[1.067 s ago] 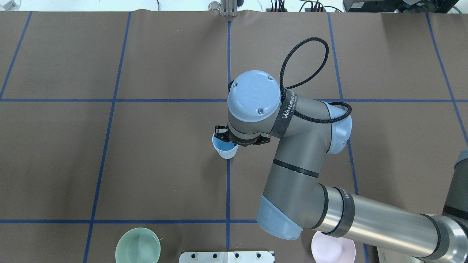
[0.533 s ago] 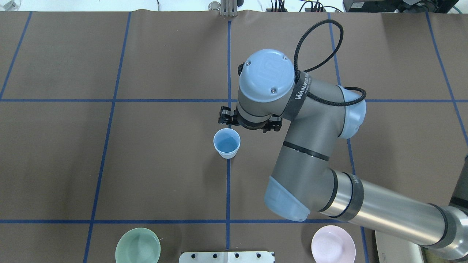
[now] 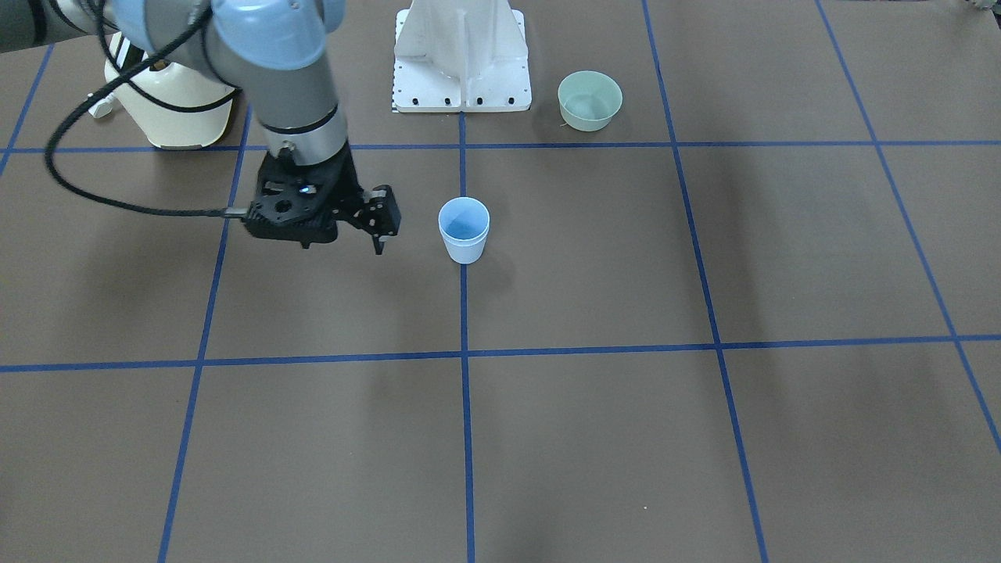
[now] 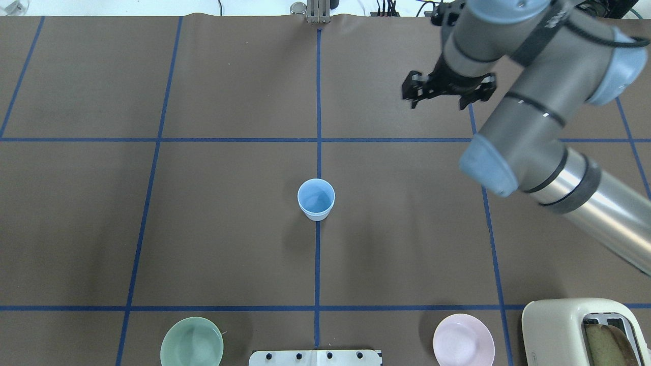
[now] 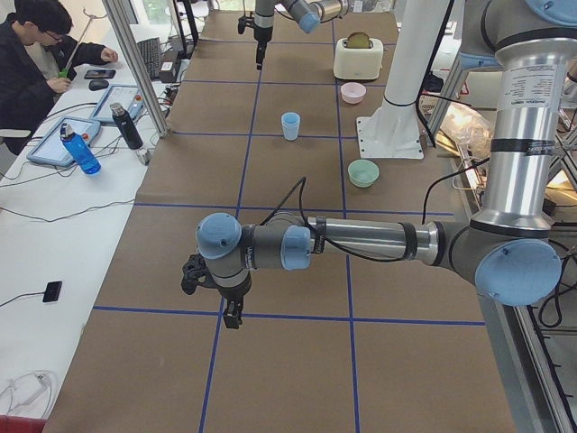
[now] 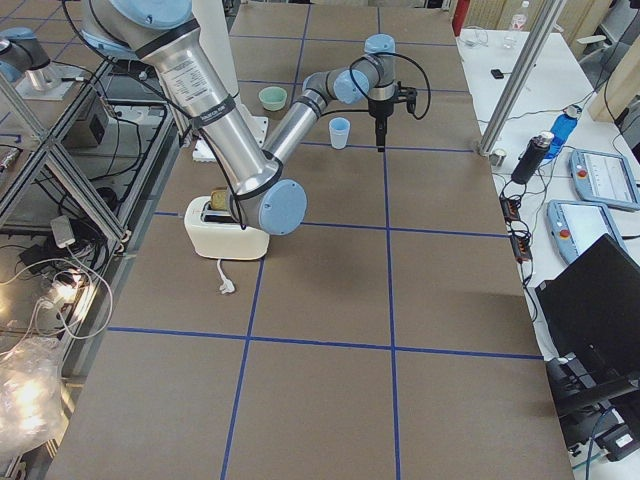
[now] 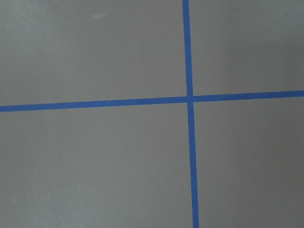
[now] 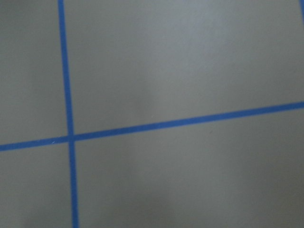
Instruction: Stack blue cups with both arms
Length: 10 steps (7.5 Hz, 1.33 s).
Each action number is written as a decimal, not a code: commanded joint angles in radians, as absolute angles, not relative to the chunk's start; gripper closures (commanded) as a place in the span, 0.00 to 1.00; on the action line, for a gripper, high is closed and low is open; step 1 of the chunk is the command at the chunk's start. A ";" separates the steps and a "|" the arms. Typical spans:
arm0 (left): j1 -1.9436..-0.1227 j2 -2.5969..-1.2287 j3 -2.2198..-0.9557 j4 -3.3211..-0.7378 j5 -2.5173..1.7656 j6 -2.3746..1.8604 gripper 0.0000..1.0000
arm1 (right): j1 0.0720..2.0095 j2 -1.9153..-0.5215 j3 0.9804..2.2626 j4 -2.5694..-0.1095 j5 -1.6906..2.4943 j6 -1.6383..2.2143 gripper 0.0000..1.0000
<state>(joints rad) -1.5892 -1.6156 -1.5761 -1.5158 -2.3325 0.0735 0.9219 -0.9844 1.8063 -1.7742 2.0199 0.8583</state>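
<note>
Right gripper (image 4: 440,99) gone from over blue cups (image 4: 316,199). Now well clear, cups back toward base and to its left; empty jaws apart. Retreat: stay high, no swing back across stack. Nested pair, probably; double rim faint. Left gripper (image 5: 227,309) side view only, cannot tell spread.

**Bowls and toaster**

A green bowl (image 4: 191,341) and a pink bowl (image 4: 463,345) sit well apart on the brown table (image 4: 229,229) taped with blue lines (image 4: 318,101). A cream toaster (image 4: 554,325) holding bread (image 4: 604,348) stands just beside the pink bowl.
</note>
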 commanded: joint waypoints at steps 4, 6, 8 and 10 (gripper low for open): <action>-1.589 -1.603 -1.578 -1.517 -2.332 0.086 0.01 | 1.400 -1.378 1.795 -1.775 2.123 0.078 0.00; -1.589 -1.591 -1.588 -1.517 -2.332 0.086 0.01 | 1.538 -1.533 1.795 -1.772 2.149 -0.050 0.00; -1.589 -1.588 -1.608 -1.517 -2.332 0.087 0.01 | 1.603 -1.664 1.795 -1.694 2.163 -0.084 0.00; -1.588 -1.580 -1.606 -1.516 -2.330 0.087 0.01 | 1.603 -1.710 1.776 -1.654 2.204 -0.083 0.00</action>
<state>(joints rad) -1.5883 -1.5844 -1.6061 -1.5166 -2.3312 0.0872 1.5972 -1.6789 1.7856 -1.6776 2.1860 -0.0807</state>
